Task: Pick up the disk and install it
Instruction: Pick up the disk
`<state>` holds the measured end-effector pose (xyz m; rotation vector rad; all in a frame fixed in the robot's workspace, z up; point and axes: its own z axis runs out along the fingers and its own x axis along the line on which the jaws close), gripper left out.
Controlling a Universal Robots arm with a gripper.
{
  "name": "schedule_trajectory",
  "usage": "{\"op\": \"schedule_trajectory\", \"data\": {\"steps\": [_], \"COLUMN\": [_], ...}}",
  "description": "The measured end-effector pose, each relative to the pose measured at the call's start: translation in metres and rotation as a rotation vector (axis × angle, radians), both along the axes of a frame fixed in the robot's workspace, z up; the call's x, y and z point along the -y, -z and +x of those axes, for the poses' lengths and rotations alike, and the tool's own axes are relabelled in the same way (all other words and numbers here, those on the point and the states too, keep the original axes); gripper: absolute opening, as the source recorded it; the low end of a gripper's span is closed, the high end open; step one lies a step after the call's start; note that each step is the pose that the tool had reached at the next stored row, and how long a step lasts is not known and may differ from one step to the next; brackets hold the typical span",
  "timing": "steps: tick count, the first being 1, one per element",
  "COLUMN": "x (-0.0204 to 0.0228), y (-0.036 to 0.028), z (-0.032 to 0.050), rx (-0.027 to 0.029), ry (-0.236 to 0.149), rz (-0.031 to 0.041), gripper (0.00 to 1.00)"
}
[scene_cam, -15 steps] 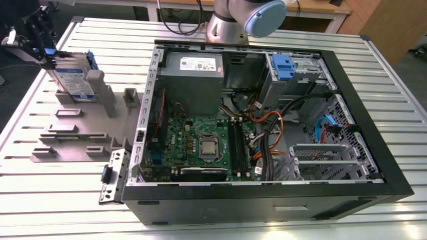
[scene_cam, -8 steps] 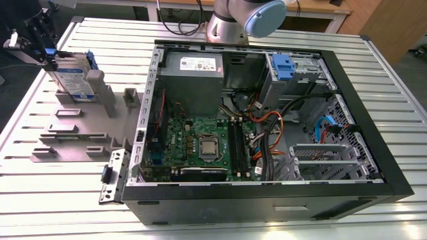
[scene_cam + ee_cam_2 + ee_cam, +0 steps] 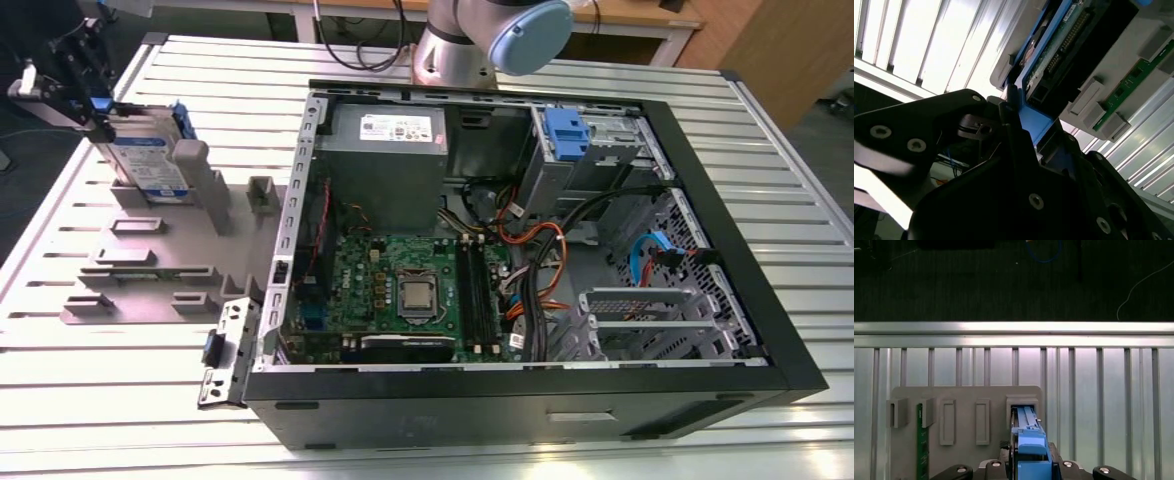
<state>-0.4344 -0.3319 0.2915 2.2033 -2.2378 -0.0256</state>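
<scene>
- Right now the gripper (image 3: 96,108) is over at the exterior view's left, above the grey holder (image 3: 160,250) on the slatted counter (image 3: 200,70).
- It looks pinched onto the upper edge of the disk (image 3: 144,160); in the second wrist view dark fingers (image 3: 1013,112) press against the blue carrier.
- The disk stands upright in a slot of the holder, well apart from the open computer case (image 3: 761,290).
- Risk, as I see it: the grip is on a thin plastic rim, so the disk could tilt or slip.
- A pull that isn't straight might jam it in the slot and drag the holder.
- Loose cables (image 3: 534,240) near the drive bay (image 3: 594,150) could snag it.
</scene>
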Motion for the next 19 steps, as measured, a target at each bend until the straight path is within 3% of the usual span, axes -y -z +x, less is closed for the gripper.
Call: {"op": "schedule_trajectory", "data": {"steps": [2, 19], "x": [0.0, -0.0001], "y": [0.0001, 0.0003], "z": [0.0, 0.0], "rx": [0.0001, 0.0004], "ry": [0.0, 0.0], "rz": [-0.0012, -0.0033], "gripper": [0.36, 0.36]}}
